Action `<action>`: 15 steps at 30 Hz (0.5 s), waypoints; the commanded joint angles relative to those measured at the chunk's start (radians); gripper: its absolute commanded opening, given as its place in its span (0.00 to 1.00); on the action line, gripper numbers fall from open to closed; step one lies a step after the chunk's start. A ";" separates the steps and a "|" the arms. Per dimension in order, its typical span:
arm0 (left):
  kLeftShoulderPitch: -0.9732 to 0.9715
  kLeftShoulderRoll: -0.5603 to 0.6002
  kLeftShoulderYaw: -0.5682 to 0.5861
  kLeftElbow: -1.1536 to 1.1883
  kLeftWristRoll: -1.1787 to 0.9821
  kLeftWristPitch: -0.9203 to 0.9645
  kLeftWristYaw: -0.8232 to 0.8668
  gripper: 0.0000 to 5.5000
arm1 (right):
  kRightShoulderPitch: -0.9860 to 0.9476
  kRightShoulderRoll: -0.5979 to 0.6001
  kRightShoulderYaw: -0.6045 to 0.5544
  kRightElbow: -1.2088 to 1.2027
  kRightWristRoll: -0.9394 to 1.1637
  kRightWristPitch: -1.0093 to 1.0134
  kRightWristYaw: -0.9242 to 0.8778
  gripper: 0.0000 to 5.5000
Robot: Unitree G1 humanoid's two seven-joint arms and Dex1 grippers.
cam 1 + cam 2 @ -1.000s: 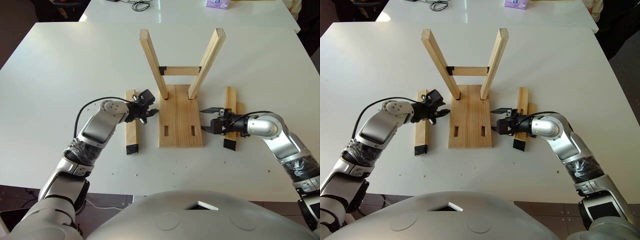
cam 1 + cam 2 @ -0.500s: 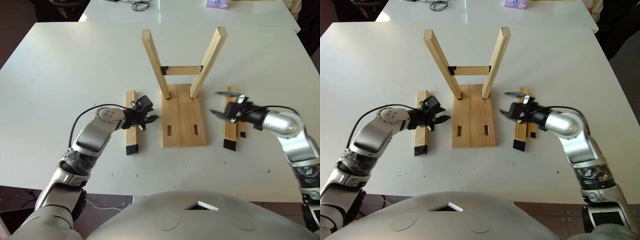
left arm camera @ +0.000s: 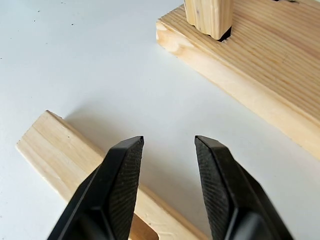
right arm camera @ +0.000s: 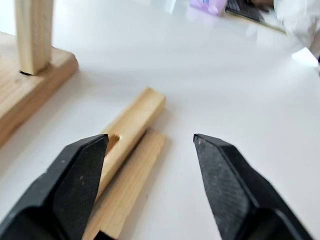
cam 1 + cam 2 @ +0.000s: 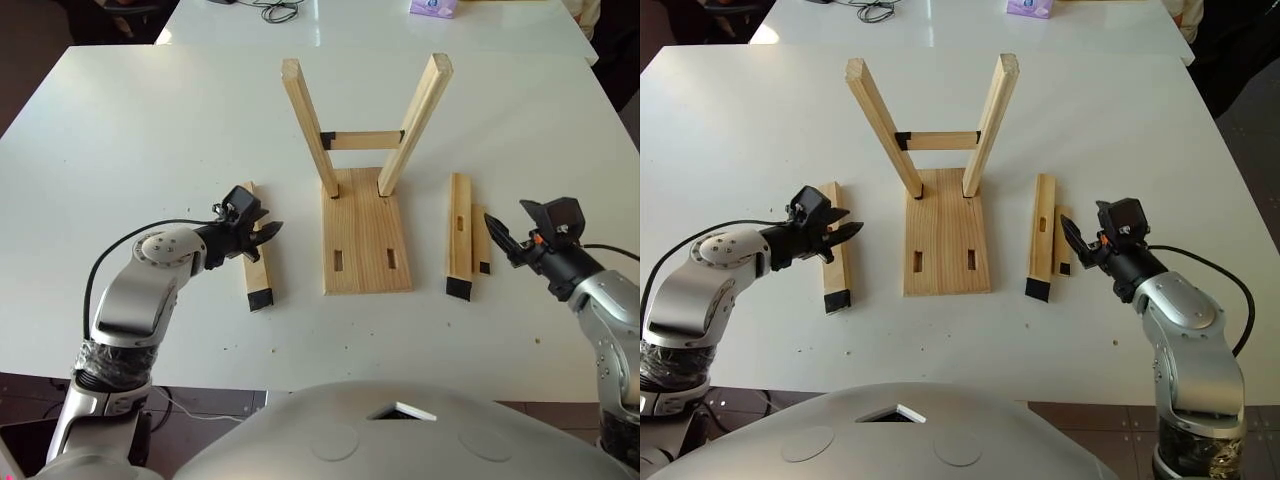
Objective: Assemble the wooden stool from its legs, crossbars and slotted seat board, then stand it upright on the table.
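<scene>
Seat board [image 5: 366, 245] lies flat on table [image 5: 150, 130], about midway between left and right edges. Two legs [image 5: 308, 125] stand in its far slots, joined by crossbar [image 5: 364, 141]. Toward left edge lies loose leg [image 5: 256, 250]; left gripper [image 3: 168, 142] over its far part, fingers apart. Toward right edge lies second loose leg [image 5: 459, 235], with shorter piece [image 5: 481, 240], probably another crossbar, touching it. Right gripper [image 4: 150, 140] just beside these, fingers wide apart.
</scene>
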 commanded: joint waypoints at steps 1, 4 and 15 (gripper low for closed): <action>0.010 -0.028 -0.009 -0.020 -0.004 0.018 0.037 0.35 | -0.082 0.032 -0.009 -0.001 0.010 0.162 -0.074 0.57; 0.003 -0.039 -0.016 -0.020 -0.004 0.023 0.050 0.35 | -0.106 0.025 0.007 0.027 -0.007 0.192 -0.102 0.57; -0.004 -0.055 -0.049 -0.020 -0.002 0.024 0.066 0.35 | -0.114 -0.004 0.106 0.073 -0.053 0.169 -0.130 0.57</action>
